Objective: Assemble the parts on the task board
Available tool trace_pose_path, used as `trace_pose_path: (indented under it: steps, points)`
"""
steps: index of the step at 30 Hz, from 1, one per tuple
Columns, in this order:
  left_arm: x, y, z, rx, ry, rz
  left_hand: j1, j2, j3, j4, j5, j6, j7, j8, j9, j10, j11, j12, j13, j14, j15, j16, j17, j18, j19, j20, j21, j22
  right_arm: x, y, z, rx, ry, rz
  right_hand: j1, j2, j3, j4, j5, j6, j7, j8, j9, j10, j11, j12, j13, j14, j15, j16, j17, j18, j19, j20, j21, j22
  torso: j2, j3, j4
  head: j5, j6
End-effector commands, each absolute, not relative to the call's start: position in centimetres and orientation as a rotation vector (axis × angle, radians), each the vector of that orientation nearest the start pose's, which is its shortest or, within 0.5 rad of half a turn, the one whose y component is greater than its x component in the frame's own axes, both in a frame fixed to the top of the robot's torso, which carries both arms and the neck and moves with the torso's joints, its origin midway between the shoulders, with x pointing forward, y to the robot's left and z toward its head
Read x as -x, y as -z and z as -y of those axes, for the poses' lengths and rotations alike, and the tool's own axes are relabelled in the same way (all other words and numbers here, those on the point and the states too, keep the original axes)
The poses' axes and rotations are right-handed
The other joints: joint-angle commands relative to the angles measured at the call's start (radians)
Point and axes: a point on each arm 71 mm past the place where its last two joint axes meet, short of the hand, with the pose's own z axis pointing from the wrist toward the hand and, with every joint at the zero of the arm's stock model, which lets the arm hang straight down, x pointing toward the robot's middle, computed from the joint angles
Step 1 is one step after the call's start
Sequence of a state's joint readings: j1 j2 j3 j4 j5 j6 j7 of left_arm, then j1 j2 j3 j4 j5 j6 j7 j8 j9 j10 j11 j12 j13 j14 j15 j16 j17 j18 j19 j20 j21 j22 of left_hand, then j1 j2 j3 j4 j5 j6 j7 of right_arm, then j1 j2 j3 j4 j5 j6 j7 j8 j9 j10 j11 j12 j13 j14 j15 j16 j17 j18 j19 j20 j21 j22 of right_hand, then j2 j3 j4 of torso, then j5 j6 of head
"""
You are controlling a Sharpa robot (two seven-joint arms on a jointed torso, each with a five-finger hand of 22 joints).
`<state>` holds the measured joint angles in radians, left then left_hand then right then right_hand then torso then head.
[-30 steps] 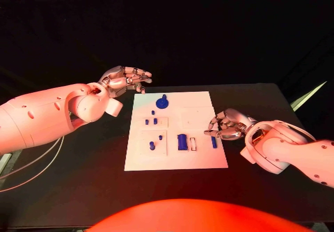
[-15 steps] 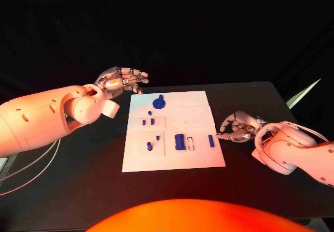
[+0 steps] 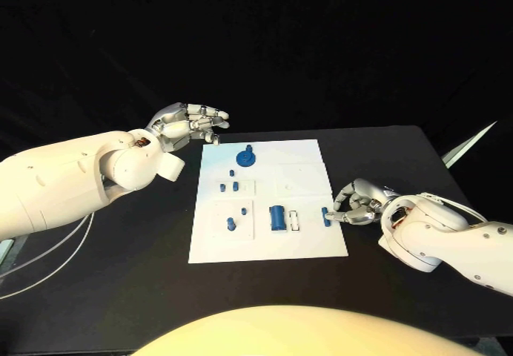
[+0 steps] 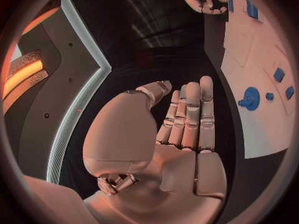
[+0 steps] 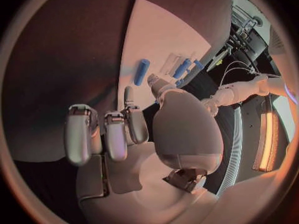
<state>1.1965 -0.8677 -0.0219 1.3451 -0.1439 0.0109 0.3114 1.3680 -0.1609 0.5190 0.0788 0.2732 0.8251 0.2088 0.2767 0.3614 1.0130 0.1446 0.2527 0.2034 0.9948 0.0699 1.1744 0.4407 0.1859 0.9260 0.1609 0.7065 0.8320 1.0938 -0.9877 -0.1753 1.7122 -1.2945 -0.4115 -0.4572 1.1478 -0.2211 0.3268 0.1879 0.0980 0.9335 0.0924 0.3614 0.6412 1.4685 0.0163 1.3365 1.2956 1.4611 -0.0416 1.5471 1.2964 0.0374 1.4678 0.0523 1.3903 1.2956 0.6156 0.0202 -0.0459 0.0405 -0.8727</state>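
The right hand (image 3: 358,202) has its fingers curled in on nothing, beside the slim blue plastic bar (image 3: 325,216) lying at the right edge of the flat white task board (image 3: 310,245). That bar looks light, stiff and slick; I'd pinch its long sides. The left wrist view shows the left hand (image 4: 187,129) flat and released, by the round blue knob (image 4: 250,97)

No readable text, labels, nos. or signs anywhere; task board (image 3: 308,245) surface has a black rectangular outline.
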Motion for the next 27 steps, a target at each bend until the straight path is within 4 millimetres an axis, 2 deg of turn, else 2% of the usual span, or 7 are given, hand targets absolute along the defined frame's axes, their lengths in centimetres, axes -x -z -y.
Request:
trace_pose_path:
  steps: [1, 12, 17, 27]
  points:
    - [-51.2, 18.7, -25.8, 0.973, 1.578, -1.606, -0.023, -0.007, 0.001, 0.015, 0.001, -0.011, 0.001, 0.019, 0.016, -0.014, -0.002, 0.013, 0.015, -0.005, 0.000, -0.011, 0.003, -0.002, 0.012, 0.001, -0.013, -0.011, -40.7, 27.2, 23.8, -0.259, -0.411, -1.989, -0.002, 0.012, -0.039, 0.005, -0.012, 0.015, 0.002, -0.006, 0.001, -0.002, 0.000, 0.007, 0.158, 0.095, -0.009, -0.009, 0.210, -0.005, 0.058, 0.004, 0.004, 0.231, -0.001, -0.0003, -0.0016, 0.003, 0.000]
    - [-51.2, 18.7, -25.8, 0.974, 1.578, -1.608, -0.023, -0.007, 0.001, 0.015, 0.001, -0.011, 0.001, 0.019, 0.016, -0.014, -0.002, 0.013, 0.015, -0.005, 0.000, -0.011, 0.003, -0.002, 0.012, 0.001, -0.013, -0.011, -40.8, 27.7, 23.1, -0.234, -0.396, -2.038, 0.006, 0.019, -0.053, 0.017, -0.011, 0.028, -0.003, 0.000, 0.004, 0.000, -0.003, 0.010, 0.159, 0.095, -0.011, -0.009, 0.211, -0.005, 0.059, 0.002, 0.007, 0.232, -0.001, -0.0012, -0.0014, 0.003, 0.000]
    - [-51.2, 18.7, -25.8, 0.974, 1.578, -1.607, -0.023, -0.007, 0.001, 0.015, 0.001, -0.011, 0.001, 0.019, 0.016, -0.014, -0.002, 0.013, 0.015, -0.005, 0.000, -0.011, 0.003, -0.002, 0.012, 0.001, -0.013, -0.011, -40.9, 27.8, 22.9, -0.222, -0.388, -2.041, 0.022, 0.023, -0.053, 0.017, -0.007, 0.031, -0.005, 0.001, 0.006, 0.001, -0.005, 0.012, 0.159, 0.096, -0.013, -0.008, 0.212, -0.006, 0.060, 0.000, 0.010, 0.233, -0.001, -0.0003, -0.0006, 0.003, 0.000]
    - [-51.2, 18.7, -25.8, 0.974, 1.577, -1.608, -0.023, -0.007, 0.001, 0.015, 0.001, -0.011, 0.001, 0.019, 0.016, -0.014, -0.002, 0.013, 0.015, -0.005, 0.000, -0.011, 0.003, -0.002, 0.012, 0.001, -0.013, -0.011, -41.1, 28.3, 22.3, -0.180, -0.350, -2.058, 0.093, 0.037, -0.013, -0.011, 0.001, 0.038, -0.009, -0.002, 0.005, 0.003, -0.010, 0.016, 0.160, 0.096, -0.018, -0.007, 0.215, -0.007, 0.063, -0.005, 0.016, 0.235, -0.003, 0.0000, -0.0008, 0.005, 0.000]
